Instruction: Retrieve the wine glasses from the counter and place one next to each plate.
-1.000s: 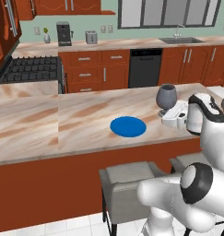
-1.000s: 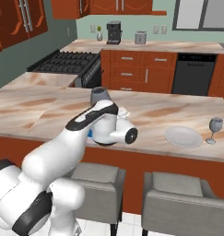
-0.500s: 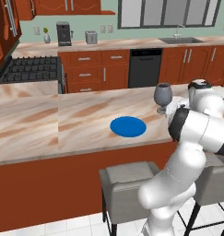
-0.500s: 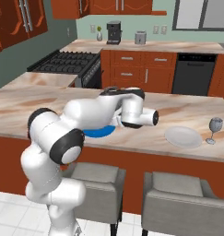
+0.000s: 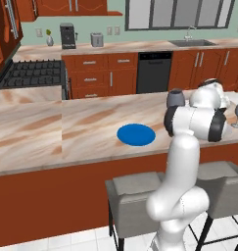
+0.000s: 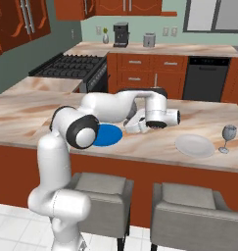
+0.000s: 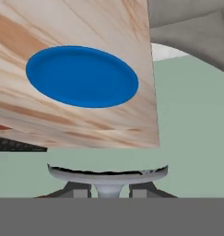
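Hand view — glass (image 7: 107, 177) in gripper (image 7: 107, 192)

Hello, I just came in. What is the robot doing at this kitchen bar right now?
The white arm is carrying a wine glass over the marbled bar, with the gripper closed on the stem; the hand view shows the glass's foot right in front of the fingers. The blue plate lies close by with no glass beside it yet. Farther along the bar, the pale plate already has a second wine glass standing next to it.
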